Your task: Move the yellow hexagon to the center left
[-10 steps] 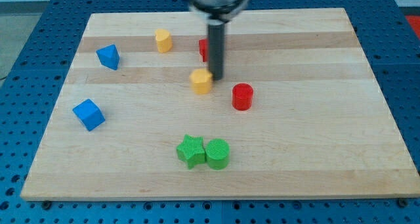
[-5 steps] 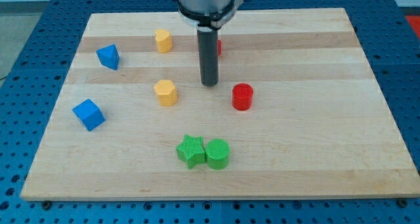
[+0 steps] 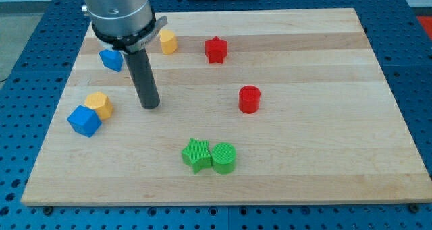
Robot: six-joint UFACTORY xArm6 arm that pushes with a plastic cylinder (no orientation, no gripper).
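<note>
The yellow hexagon (image 3: 100, 104) lies at the board's centre left, touching the blue cube (image 3: 84, 120) just below and left of it. My tip (image 3: 150, 105) rests on the board to the right of the hexagon, a clear gap apart from it. The rod rises up and left to the arm's metal end at the view's top.
A second yellow block (image 3: 167, 41) and a blue block (image 3: 110, 59) lie near the top left. A red star (image 3: 216, 50) is at top centre, a red cylinder (image 3: 249, 99) at centre right. A green star (image 3: 196, 154) touches a green cylinder (image 3: 223, 157) at bottom centre.
The yellow hexagon slid left across the board until it touched the blue cube, which shifted slightly left. My tip moved left behind it. The red star is now uncovered.
</note>
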